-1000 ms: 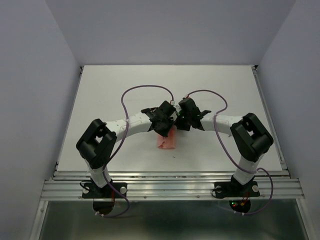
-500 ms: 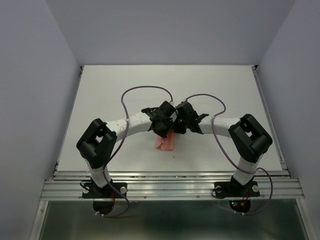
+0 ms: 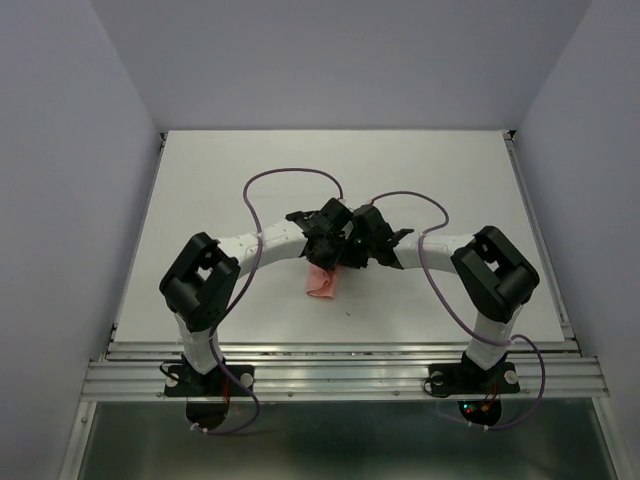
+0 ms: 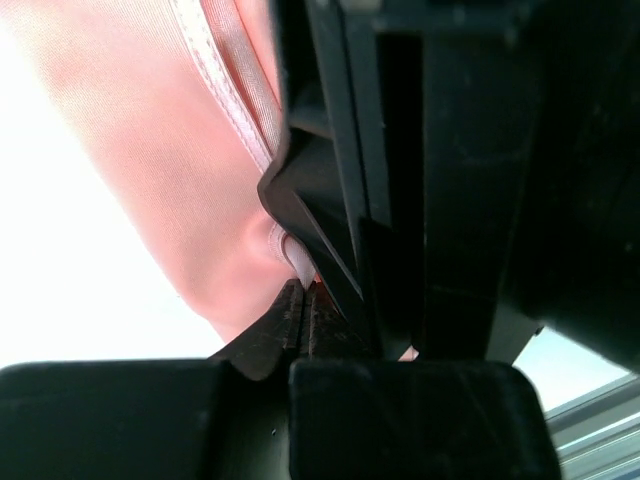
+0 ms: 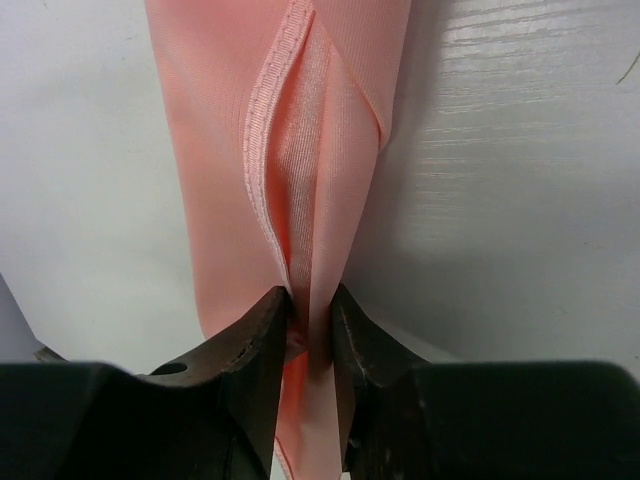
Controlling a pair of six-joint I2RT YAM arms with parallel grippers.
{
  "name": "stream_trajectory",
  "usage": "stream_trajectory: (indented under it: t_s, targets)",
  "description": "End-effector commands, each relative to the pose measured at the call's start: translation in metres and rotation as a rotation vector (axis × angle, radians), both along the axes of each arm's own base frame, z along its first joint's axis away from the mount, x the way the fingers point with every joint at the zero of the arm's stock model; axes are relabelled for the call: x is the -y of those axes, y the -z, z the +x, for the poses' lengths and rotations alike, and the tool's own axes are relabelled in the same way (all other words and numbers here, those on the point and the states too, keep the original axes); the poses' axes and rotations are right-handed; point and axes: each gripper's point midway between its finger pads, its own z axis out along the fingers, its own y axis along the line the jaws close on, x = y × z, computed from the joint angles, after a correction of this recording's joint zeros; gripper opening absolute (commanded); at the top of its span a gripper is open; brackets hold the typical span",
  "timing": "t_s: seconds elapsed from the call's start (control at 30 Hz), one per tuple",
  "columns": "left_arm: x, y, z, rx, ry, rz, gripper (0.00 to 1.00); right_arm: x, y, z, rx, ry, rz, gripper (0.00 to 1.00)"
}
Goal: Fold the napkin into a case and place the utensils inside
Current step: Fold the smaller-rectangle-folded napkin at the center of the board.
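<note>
Presently, the salmon-pink napkin point(image 3: 321, 283) shows as a narrow folded strip near the middle of the white table point(image 3: 210, 190), slightly toward the near edge, with both grippers side by side over its far end. The left gripper point(image 4: 303, 308) is clenched, its fingertips pinching the cloth at the hemmed edge. The right gripper point(image 5: 310, 318) grasps a raised fold of the same napkin, jaws pressed against the cloth on both sides, the hemmed layers spreading apart just beyond them.
</note>
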Motion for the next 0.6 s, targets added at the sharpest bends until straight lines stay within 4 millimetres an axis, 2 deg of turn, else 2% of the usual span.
stream_trajectory:
  t_s: [0.0, 0.13, 0.3, 0.4, 0.43, 0.47, 0.57]
  targets:
    - [0.038, -0.037, 0.026, 0.100, 0.000, -0.145, 0.00, -0.037, -0.012, -0.005, 0.000, -0.038, 0.098, 0.27]
    - [0.039, -0.036, 0.023, 0.084, -0.013, -0.158, 0.00, -0.043, -0.015, -0.001, 0.003, -0.036, 0.116, 0.23]
    - [0.037, -0.027, 0.015, 0.053, -0.006, -0.162, 0.00, -0.043, -0.016, 0.002, 0.007, -0.025, 0.120, 0.22]
    - [0.034, -0.022, 0.007, 0.031, 0.011, -0.165, 0.01, -0.042, -0.015, 0.002, 0.006, -0.019, 0.116, 0.11]
    - [0.034, -0.021, 0.005, 0.027, 0.016, -0.164, 0.08, -0.041, -0.013, 0.001, 0.004, -0.018, 0.112, 0.05]
    - [0.032, -0.020, 0.002, 0.021, 0.022, -0.163, 0.23, -0.040, -0.012, 0.001, 0.002, -0.013, 0.107, 0.02]
    - [0.030, -0.025, -0.002, 0.019, 0.039, -0.170, 0.44, -0.038, -0.009, 0.000, 0.001, -0.014, 0.099, 0.01]
